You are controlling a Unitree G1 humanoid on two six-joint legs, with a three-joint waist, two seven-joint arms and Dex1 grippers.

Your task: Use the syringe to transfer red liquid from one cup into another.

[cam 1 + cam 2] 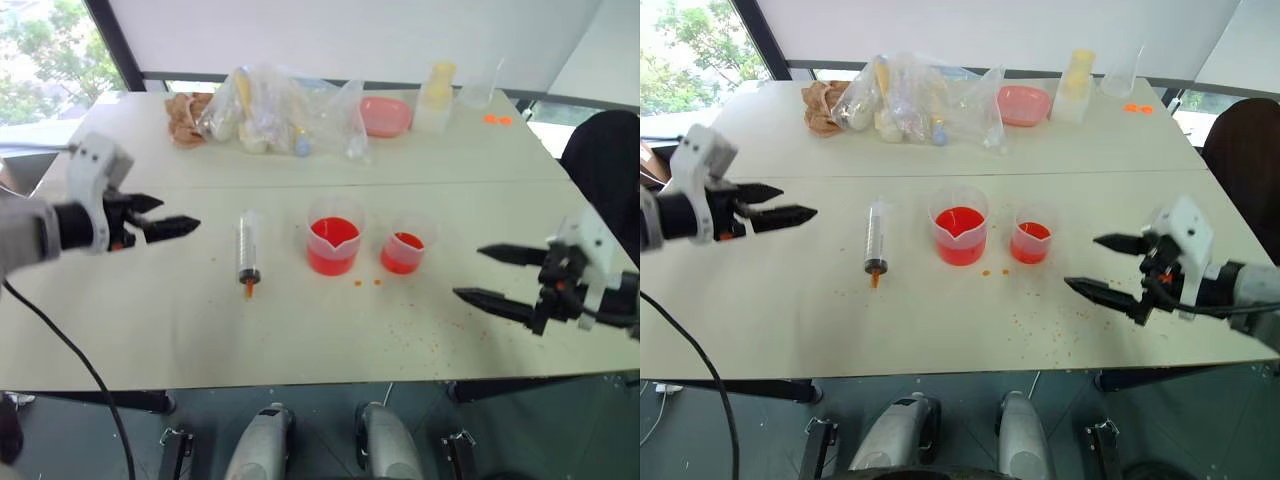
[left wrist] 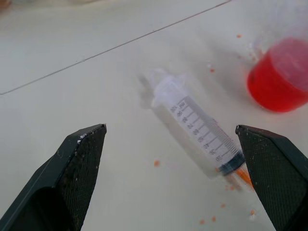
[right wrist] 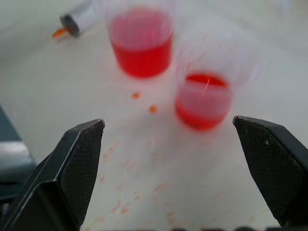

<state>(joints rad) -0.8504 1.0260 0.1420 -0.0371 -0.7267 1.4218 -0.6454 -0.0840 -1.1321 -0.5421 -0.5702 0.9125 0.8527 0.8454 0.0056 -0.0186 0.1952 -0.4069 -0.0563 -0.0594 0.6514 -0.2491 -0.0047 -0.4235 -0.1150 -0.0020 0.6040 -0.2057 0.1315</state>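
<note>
Black fingers on our left claw (image 1: 172, 216) stand wide apart and hold nothing; they hover above the cream table (image 1: 130, 330) at its left side, well clear of everything. Our left arm reaches in from the left edge with the claw pointing across toward the middle and tipped a little downward.

Next along lies the syringe (image 1: 248, 252), flat on the table between our left claw and the cups, near neither claw's fingers. Its clear barrel carries printed graduation marks, the white plunger end points away from us, and the small orange tip points toward us. A dark seal sits just behind the tip.

Beside it, apart from the syringe, stands the larger spouted beaker (image 1: 333, 240), upright, with red liquid (image 1: 331, 253) filling its lower part. Just right of the beaker, near but not touching, stands the smaller cup (image 1: 404, 247), also upright and holding a shallower pool of red. Small orange-red drops (image 1: 367, 283) dot the table in front of the two cups and trail off toward the right.

Our right claw (image 1: 485, 274) is also spread wide and empty, one finger higher than the other, hovering over the table's right side. Our right arm comes in from the right edge, the claw aimed leftward at the cups and angled slightly down.

At the far edge we see a clear bag (image 1: 285, 110) of items and a pink dish (image 1: 385, 116).
</note>
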